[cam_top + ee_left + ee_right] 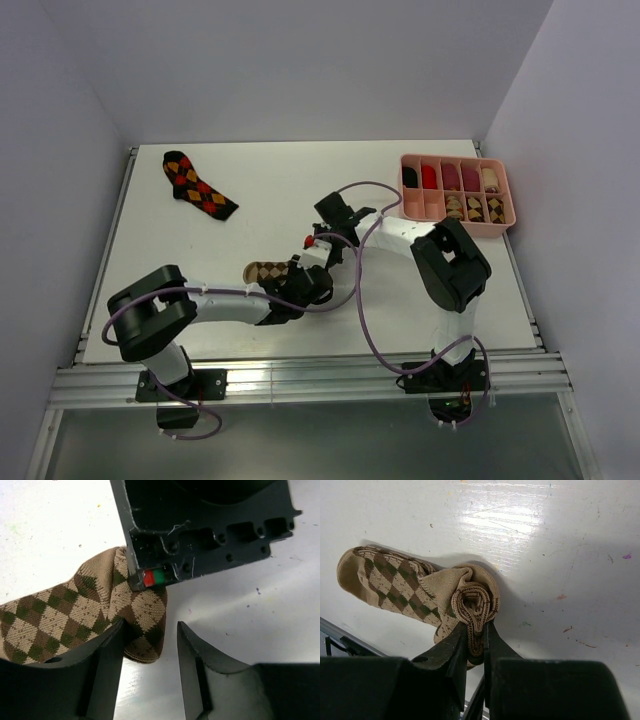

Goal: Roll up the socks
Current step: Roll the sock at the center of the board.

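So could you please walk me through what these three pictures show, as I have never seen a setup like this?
Two robot arms are bolted at the near edge of a white table. One picture looks down from above; the other two come from cameras on each wrist. The right end effector pinches the partly rolled end of a tan argyle sock. The left end effector is open at the same end of the sock. A black and red argyle sock lies flat at the far left, and a pink tray of rolled socks sits at the far right.

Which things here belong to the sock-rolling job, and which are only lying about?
Job:
- tan argyle sock, partly rolled, pinched by the right end effector
- black-red argyle sock, flat

Lying about:
- pink tray of rolled socks
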Available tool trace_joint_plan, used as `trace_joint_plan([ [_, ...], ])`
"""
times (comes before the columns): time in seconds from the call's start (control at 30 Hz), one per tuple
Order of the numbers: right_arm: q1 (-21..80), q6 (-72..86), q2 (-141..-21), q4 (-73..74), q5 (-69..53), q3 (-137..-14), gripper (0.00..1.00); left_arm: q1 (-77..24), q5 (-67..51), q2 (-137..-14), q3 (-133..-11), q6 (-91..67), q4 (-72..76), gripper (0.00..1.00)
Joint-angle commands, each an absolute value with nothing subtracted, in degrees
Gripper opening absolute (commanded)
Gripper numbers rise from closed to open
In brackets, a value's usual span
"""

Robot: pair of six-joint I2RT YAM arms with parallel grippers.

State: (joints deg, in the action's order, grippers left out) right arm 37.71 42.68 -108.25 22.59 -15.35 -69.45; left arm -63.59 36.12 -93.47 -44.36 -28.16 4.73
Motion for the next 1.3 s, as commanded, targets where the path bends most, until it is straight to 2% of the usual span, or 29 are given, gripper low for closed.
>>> trace_joint_plan([
  [0.0,38.67,41.84,-108.81,25.23,-15.90,-71.63,0.00,-63.81,39.11,-95.88,-46.50,-30.31,1.50,0.47],
  [0.03,38.67,42.01,-108.72,25.14,-16.17,-71.54,0.00,-63.72,39.37,-96.15,-46.32,-32.41,0.19,0.39],
  [0.1,38.58,42.10,-108.55,24.70,-16.96,-71.19,0.00,-63.72,39.73,-96.59,-45.45,-34.62,-1.83,0.30],
  [0.2,38.67,43.15,-107.50,22.94,-18.80,-70.23,0.00,-63.72,39.20,-96.24,-43.43,-37.87,-2.73,0.01],
  [0.3,38.58,44.03,-105.48,20.13,-19.60,-68.48,0.05,-63.11,36.14,-94.40,-40.80,-40.25,-1.50,0.01],
  [0.47,38.14,46.75,-100.47,12.49,-21.01,-64.96,0.32,-58.46,26.91,-86.15,-34.64,-44.47,4.65,0.01],
  [0.6,37.79,47.81,-97.30,7.30,-19.78,-62.32,0.59,-51.53,18.21,-79.11,-26.82,-49.29,11.67,0.01],
  [0.7,37.79,48.08,-95.98,3.09,-20.12,-60.30,0.71,-47.04,11.61,-74.89,-22.68,-51.23,15.11,0.01],
  [1.0,38.14,45.01,-99.14,-4.83,-26.10,-59.06,0.79,-35.35,-1.66,-69.17,-13.28,-61.68,24.43,0.01],
  [1.27,40.25,42.89,-104.93,-6.85,-29.44,-60.29,0.78,-29.10,-6.77,-70.40,-7.13,-69.08,28.39,0.01],
])
